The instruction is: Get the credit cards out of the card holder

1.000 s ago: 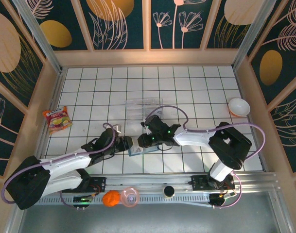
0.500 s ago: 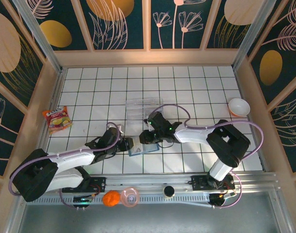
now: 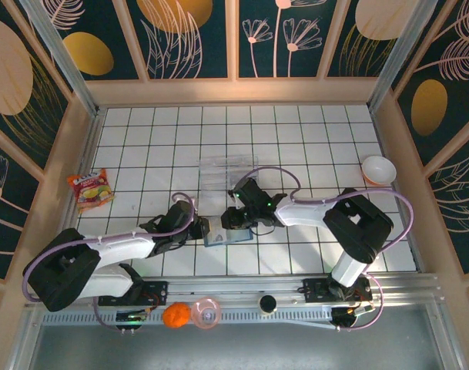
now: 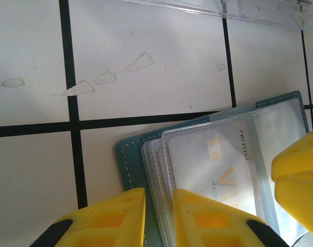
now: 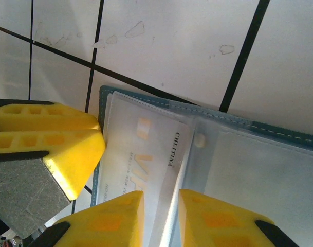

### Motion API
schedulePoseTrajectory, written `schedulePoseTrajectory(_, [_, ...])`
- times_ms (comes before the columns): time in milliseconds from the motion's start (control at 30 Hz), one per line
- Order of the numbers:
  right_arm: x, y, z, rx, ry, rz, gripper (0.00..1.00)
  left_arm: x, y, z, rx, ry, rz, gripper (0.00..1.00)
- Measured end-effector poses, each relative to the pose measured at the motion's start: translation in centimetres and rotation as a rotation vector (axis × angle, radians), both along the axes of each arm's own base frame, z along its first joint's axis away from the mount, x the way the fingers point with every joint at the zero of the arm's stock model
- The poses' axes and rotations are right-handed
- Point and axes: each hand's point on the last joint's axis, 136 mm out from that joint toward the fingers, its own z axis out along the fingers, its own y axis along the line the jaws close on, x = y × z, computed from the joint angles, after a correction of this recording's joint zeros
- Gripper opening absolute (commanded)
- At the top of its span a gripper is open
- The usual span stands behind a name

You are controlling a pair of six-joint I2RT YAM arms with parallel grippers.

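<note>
Left gripper [image 4: 159, 198] jaws narrow, astride left short edge of holder [image 4: 126, 165] — clamped or not, cannot tell. Right gripper [image 5: 161, 198] jaws likewise narrow over top card [image 5: 141, 154], grip unclear. Holder lies open, flat on tile [image 4: 146, 87] between both, long axis gripper to gripper — right nearer card. Print on card: roughly "CHILTINA", pale "VI…".

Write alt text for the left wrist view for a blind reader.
A teal card holder lies open on a white tiled table, a pale printed card inside its clear sleeves. At the bottom, the left hand straddles the sleeve edges with yellow fingers; a clear tray rim crosses the top.
</note>
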Motion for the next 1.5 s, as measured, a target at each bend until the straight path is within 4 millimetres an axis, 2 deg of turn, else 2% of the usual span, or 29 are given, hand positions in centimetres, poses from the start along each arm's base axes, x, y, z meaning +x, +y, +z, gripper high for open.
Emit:
schedulePoseTrajectory(633, [0.0,0.1,-1.6,-0.012,0.036,-0.002,0.24,-0.1,-0.3,0.1,-0.019,0.0,-0.011,0.19])
schedulePoseTrajectory(833, [-0.1,0.7,-1.8,-0.098,-0.02,0.004,0.16,-0.1,-0.4,0.1,-0.021,0.002,-0.008,0.16])
schedulePoseTrajectory(967, [-0.1,0.6,-2.0,-0.162,-0.075,-0.016,0.16,0.0,-0.4,0.1,-0.027,0.0,-0.005,0.12])
schedulePoseTrajectory(1100, [0.1,-0.1,-1.8,-0.205,-0.119,-0.046,0.17,0.2,-0.6,0.2,-0.034,-0.007,-0.006,0.11])
schedulePoseTrajectory(1267, [0.4,-1.9,-1.9,-0.276,-0.15,-0.09,0.19,0.3,-0.8,0.2,-0.04,-0.009,-0.009,0.1])
schedulePoseTrajectory(1400, [0.5,-2.7,-1.5,-0.298,-0.165,-0.107,0.25,0.2,-0.7,0.1,-0.038,-0.004,-0.01,0.15])
schedulePoseTrajectory(1500, [0.5,-3.2,-0.7,-0.301,-0.182,-0.114,0.26,0.0,-0.5,0.3,-0.034,-0.001,-0.009,0.19])
